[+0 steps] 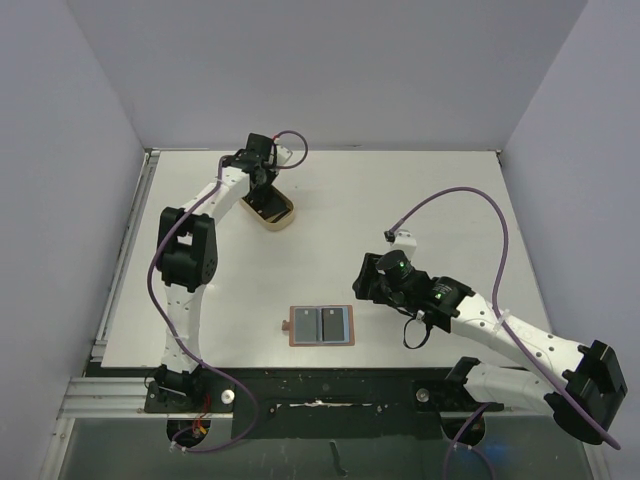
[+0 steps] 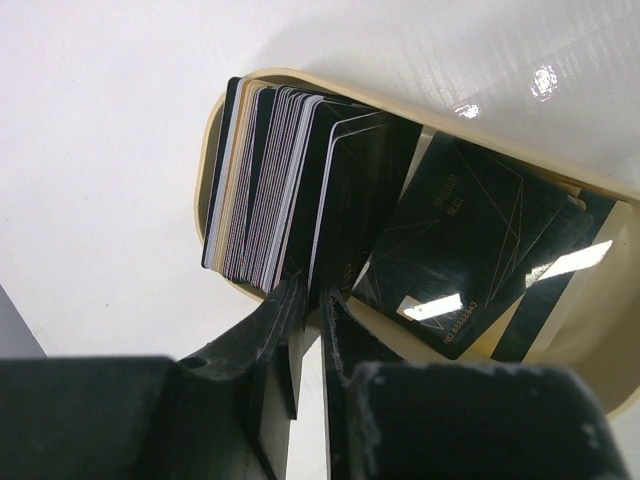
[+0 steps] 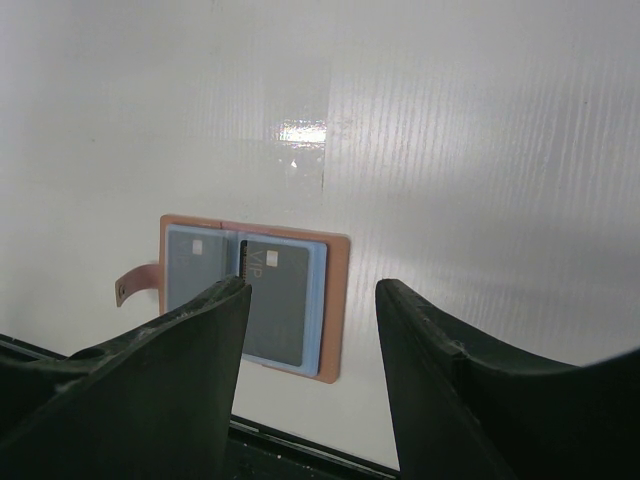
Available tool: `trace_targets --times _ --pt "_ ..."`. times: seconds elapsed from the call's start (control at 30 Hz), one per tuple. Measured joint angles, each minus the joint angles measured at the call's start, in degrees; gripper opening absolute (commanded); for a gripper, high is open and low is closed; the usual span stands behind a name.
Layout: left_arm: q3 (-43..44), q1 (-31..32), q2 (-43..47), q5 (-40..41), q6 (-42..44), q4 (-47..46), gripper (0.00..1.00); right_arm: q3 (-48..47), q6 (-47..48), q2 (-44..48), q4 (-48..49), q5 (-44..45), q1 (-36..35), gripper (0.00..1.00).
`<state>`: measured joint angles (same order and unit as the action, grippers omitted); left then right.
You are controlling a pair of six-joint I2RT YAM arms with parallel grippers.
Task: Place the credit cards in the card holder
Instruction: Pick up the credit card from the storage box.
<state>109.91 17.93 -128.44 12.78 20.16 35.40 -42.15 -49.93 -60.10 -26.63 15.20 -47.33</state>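
The left gripper (image 2: 315, 297) has its jaws almost together astride the edge of one upright card. It stands among the credit cards (image 2: 280, 180) stacked in the tan tray (image 2: 330, 82) near the worktop's (image 1: 420, 210) far left corner. I cannot tell whether it pinches the card. The right gripper (image 3: 312, 300) hangs open and empty beside the card holder (image 1: 322, 326), which is spread flat by the near edge with a grey card in each pocket. The worktop is white with a glare patch, and the walls (image 1: 330, 70) are plain and pale. The wrist view cuts off the tray's right end.

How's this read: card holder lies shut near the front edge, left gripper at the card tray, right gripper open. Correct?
No: the card holder lies open, a card in each pocket; the right wrist view shows it. Left gripper at the card tray, right gripper open: correct.
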Motion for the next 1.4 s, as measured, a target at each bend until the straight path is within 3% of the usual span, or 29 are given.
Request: trace_targets --times 0.3,0.67,0.93,1.1,1.3,1.4 --pt "3.2 0.5 0.0 0.5 -2.5 4.1 0.0 0.0 0.0 0.0 0.0 -0.3 0.0 0.54" --pt "7.0 0.5 1.4 0.9 -14.3 12.1 0.0 0.0 -0.2 0.0 0.5 -0.6 -0.3 0.54" --pt "-3.0 -0.1 11.3 -1.8 -21.6 12.1 0.0 0.7 -1.7 0.1 3.2 -2.5 -1.1 0.54" --pt "-12.4 -2.3 19.2 -10.1 -25.5 8.4 0.0 0.8 -2.7 0.1 4.5 -3.5 -1.2 0.53" --pt "-26.6 -7.8 28.9 -28.9 -32.2 -0.8 0.0 0.8 -3.7 0.1 7.3 -4.0 -1.6 0.52" --pt "-34.1 -10.8 34.0 -39.8 -36.8 -7.2 0.0 0.8 -4.4 0.1 9.8 -4.3 -1.8 0.46"
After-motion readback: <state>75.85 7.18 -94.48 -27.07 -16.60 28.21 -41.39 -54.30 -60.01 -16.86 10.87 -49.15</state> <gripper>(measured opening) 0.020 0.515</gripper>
